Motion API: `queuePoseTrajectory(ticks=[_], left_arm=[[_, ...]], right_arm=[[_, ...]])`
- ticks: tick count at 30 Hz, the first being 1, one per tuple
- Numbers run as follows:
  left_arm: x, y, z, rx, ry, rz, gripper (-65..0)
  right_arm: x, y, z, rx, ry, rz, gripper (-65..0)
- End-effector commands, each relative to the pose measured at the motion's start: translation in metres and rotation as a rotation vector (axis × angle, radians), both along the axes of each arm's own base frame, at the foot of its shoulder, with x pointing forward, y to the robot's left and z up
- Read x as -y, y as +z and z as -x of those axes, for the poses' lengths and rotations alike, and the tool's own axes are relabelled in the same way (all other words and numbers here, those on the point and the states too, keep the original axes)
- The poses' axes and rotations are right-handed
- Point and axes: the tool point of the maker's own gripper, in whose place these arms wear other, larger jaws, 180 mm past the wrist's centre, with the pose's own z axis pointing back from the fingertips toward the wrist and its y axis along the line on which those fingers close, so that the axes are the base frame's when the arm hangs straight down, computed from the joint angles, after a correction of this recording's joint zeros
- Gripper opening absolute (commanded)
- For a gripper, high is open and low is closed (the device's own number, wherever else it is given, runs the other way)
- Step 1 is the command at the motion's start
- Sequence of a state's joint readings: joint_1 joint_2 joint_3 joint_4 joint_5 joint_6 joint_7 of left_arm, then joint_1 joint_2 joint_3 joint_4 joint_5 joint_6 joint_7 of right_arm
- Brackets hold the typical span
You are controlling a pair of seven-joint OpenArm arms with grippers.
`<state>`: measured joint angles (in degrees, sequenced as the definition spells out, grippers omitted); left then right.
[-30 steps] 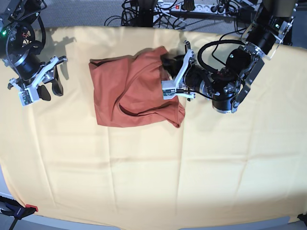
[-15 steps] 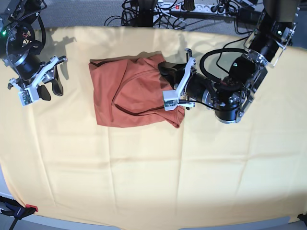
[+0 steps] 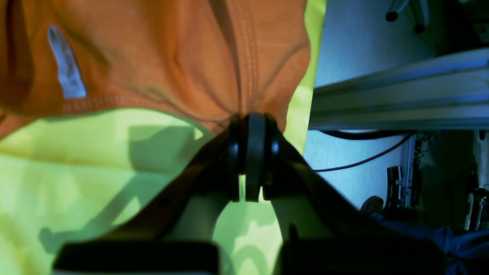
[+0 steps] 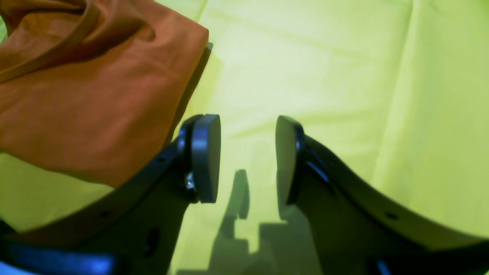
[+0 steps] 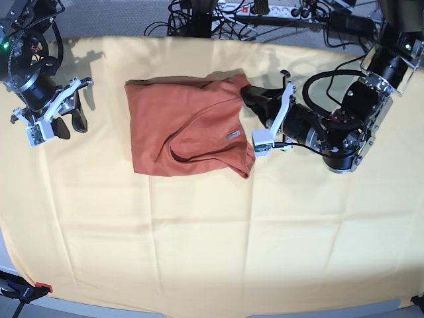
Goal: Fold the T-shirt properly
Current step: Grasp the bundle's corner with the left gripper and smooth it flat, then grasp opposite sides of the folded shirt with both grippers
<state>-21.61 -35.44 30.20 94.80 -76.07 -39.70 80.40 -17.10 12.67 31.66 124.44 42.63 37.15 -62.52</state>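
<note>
Left gripper jaws clenched on the T-shirt edge, right gripper jaws released, well apart from T-shirt, yellow cloth beneath.

Counted in view: one T-shirt, rust-orange, with one small white tag showing near its stitched edge; one pale-yellow cloth spread beneath it; two grippers, the left gripper and the right gripper, each with two fingers; one clamp with a red tip at the near corner; several dark cables bunched along the far edge, number not countable.
</note>
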Motion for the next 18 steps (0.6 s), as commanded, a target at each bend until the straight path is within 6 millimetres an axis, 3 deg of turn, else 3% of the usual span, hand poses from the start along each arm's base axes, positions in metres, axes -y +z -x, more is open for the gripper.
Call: queuePoseTrajectory(ticks=[1, 4, 5, 9, 10, 15, 17, 18], left_arm=[[0.000, 0.013, -0.008, 0.031, 0.001, 0.026, -65.0], [0.000, 0.012, -0.007, 0.029, 0.001, 0.027, -65.0], [0.000, 0.012, -0.007, 0.029, 0.001, 0.027, -60.8], [-0.003, 0.013, -0.010, 0.037, 0.004, 0.016, -31.9], [-0.005, 0.014, -0.012, 0.044, 0.005, 0.012, -28.1], [-0.009, 0.034, -0.038, 0.132, 0.010, -0.001, -28.2], [-0.008, 0.046, -0.048, 0.162, 0.008, 0.014, -35.6], [-0.005, 0.053, -0.049, 0.161, 0.005, 0.038, -44.8]], right_arm=[[-0.002, 0.013, -0.005, 0.053, 0.016, -0.002, -38.2], [-0.002, 0.013, -0.005, 0.053, 0.016, -0.002, -38.2], [-0.002, 0.013, -0.005, 0.053, 0.016, -0.002, -38.2], [-0.002, 0.013, -0.005, 0.053, 0.016, -0.002, -38.2], [-0.002, 0.013, -0.005, 0.053, 0.016, -0.002, -38.2], [-0.012, 0.019, -0.005, 0.075, 0.057, -0.043, -38.2], [-0.018, 0.022, -0.005, 0.090, 0.083, -0.066, -38.2], [-0.021, 0.024, -0.005, 0.100, 0.098, -0.076, -38.3]])
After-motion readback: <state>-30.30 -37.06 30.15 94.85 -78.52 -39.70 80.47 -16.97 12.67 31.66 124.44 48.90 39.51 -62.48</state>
